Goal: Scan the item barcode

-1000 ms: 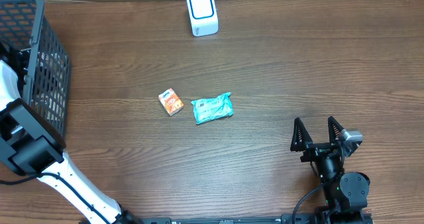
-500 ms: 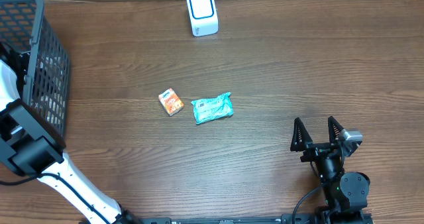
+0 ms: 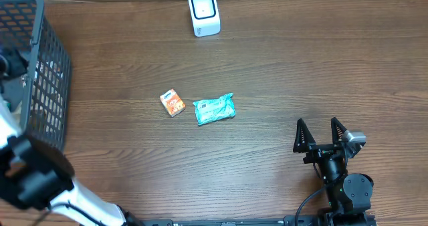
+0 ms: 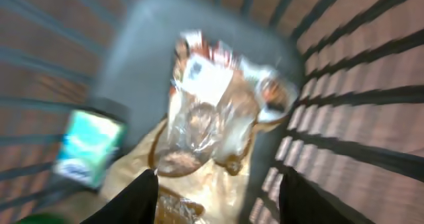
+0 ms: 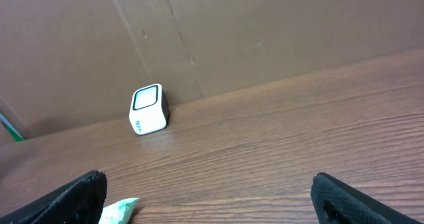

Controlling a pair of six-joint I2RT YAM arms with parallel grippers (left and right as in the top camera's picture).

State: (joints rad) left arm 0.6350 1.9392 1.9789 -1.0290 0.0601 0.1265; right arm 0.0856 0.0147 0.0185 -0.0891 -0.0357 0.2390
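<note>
Mostly the table (image 3: 301, 65) shows as bare wood in the overhead view, with a wide open stretch between the middle of the frame and the right edge. A dark mesh basket (image 3: 40, 85) fills the upper left corner, its wall running down the left side. The white scanner (image 3: 204, 13), with a blue ring on its face, stands at the top centre, close to the table's far edge and the cardboard wall behind it. Near the middle lie a small orange box (image 3: 172, 103) and, just beside it on the right, a crinkled teal packet (image 3: 215, 109); the two do not touch.

The right gripper (image 3: 317, 123) sits at the lower right, well apart from everything, with its jaws spread wide and nothing between them.

The left gripper (image 4: 215, 191) is raised above the basket, with the mesh on the right of its own view. That view is smeared. A clear packet (image 4: 205, 111) with brown contents and a white label at its top lies in front of the fingers, and a teal pack (image 4: 86, 148) lies to its left. Whether the jaws are closed on the clear packet cannot be told.
</note>
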